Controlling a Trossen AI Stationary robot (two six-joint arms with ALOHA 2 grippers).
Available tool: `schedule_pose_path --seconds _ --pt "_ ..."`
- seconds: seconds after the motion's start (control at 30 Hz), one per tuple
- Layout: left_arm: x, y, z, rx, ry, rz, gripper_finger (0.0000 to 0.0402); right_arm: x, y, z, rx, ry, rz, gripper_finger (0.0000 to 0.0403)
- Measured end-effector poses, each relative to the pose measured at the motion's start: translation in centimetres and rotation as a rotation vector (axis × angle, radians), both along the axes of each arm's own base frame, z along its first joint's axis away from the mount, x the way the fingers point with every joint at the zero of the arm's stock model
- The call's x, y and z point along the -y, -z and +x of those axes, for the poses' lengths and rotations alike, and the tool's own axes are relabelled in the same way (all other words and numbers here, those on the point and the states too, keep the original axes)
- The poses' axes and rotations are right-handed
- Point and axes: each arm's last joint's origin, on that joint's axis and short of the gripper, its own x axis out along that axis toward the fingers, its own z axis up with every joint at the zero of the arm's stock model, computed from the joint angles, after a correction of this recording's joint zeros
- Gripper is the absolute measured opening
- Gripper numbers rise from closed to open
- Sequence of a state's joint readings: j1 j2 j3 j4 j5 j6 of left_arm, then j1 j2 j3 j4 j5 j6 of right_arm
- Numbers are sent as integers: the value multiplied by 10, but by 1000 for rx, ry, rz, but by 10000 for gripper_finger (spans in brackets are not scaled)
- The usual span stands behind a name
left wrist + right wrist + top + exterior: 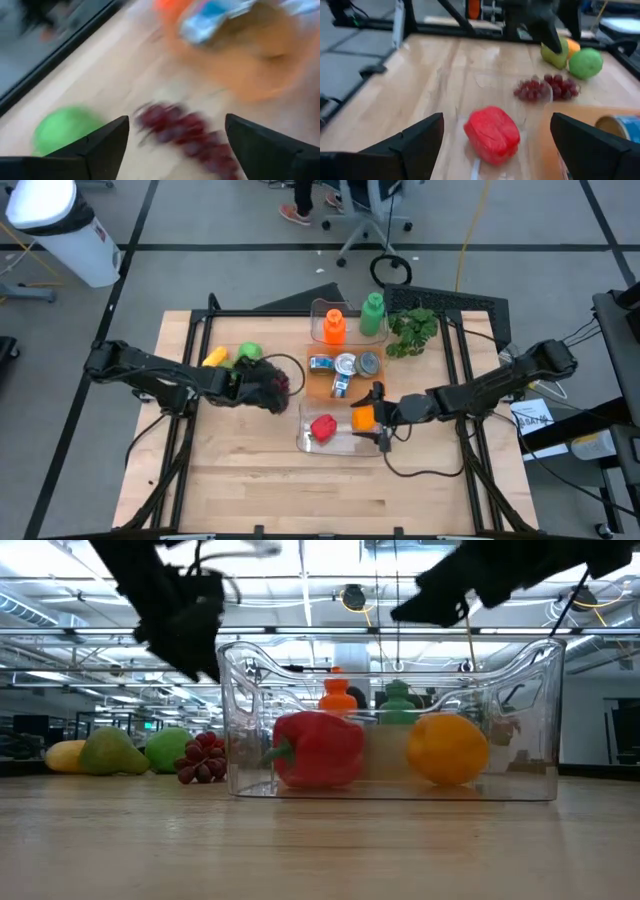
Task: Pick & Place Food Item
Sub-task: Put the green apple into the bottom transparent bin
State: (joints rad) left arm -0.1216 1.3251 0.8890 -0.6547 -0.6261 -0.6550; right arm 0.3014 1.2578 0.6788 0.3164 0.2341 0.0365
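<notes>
**Both claws spread wide, nothing held, over grapes and bin**

We see a clear plastic bin (390,720) on the wooden table (250,480), and two food items lie inside it: a red bell pepper (318,748) toward the left arm's side and an orange bell pepper (447,748) toward the right arm's side. They sit apart, each resting on the bin's floor.

Our left gripper (175,145) hangs above a bunch of dark red grapes (182,132), its fingers spread wide with nothing between them. The grapes lie on the bare wood just beside the bin, and a green lime-like fruit (62,127) sits near them. Farther out on that side we find a pear (110,752) and a yellow fruit (65,755).

Our right gripper (495,145) hovers over the bin's right end, near the orange pepper, and its fingers stand wide apart and empty. From its wrist view the red pepper lies ahead of the fingers.

Behind the bin an orange tray (318,385) carries several tins (345,365). Beyond that stand an orange bottle (334,327) and a green bottle (372,313), with a leafy green bunch (412,332) beside them.
</notes>
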Motion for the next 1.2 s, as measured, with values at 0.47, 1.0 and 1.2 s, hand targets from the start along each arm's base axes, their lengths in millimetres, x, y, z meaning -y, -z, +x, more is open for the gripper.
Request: schedule_pose_path --seconds 0.47,1.0,1.2 --pt "-109 5 -33 -178 -116 -384 351 -6 -5 -6 12 -36 -21 345" --pt "-156 -2 -57 -85 -426 -429 349 -5 -4 -6 4 -34 -29 345" --pt "-160 7 -64 -76 -493 -450 352 -5 -3 -6 -7 -34 -33 345"
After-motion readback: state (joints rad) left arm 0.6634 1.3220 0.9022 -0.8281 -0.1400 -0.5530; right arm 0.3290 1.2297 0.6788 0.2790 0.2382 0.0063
